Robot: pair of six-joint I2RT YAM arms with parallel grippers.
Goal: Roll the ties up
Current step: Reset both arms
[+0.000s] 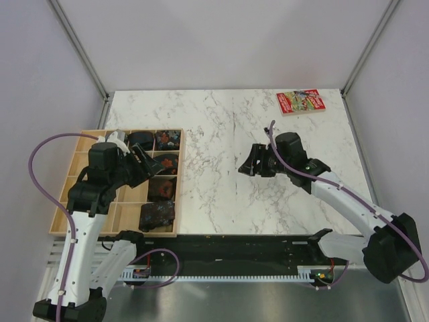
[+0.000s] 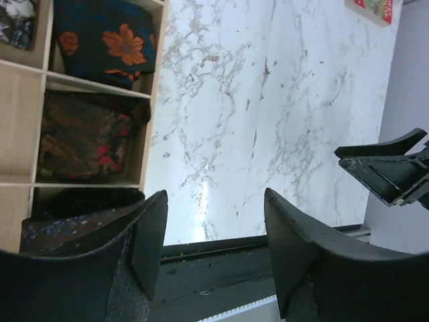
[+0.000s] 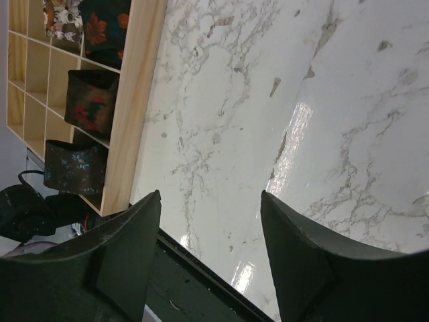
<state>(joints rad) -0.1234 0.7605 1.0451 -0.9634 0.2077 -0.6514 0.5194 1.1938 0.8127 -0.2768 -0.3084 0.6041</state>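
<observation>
You have the left gripper [image 1: 142, 163] hanging over the wooden tray [image 1: 67, 194] at the left of the marble table [image 1: 221, 194], its jaws spread wide with nothing between them. The rolled ties [image 1: 157, 215] sit in compartments along the tray's right side. Your right gripper [image 1: 249, 164] hovers over bare marble mid-table, jaws likewise apart and empty. A red booklet [image 1: 300, 102] lies at the far right corner
</observation>
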